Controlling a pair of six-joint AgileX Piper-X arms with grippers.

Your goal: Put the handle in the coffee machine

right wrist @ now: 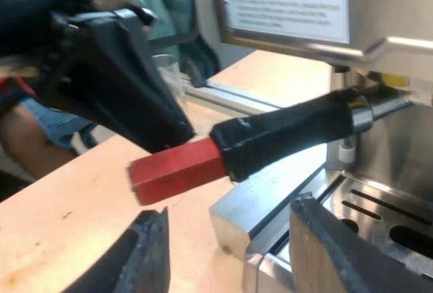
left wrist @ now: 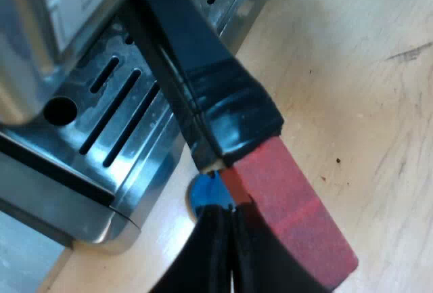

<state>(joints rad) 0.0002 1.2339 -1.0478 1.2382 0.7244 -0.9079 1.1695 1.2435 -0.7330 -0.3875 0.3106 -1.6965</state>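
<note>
Handle [right wrist: 291, 125] reaches into the steel machine [right wrist: 291, 9] front, above the slotted drip tray [left wrist: 111, 114]; glossy black tape wraps its shaft; the square red end [right wrist: 177, 170] projects outward; left claw [left wrist: 226, 222] touches that end, grip cannot be told; right claw [right wrist: 230, 210] released, below the handle; table [left wrist: 352, 70] pale wood.

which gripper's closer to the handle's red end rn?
Left. The left gripper is pressed against the red end. The right gripper is open and clear of it, not touching, near the corner of the drip tray.
</note>
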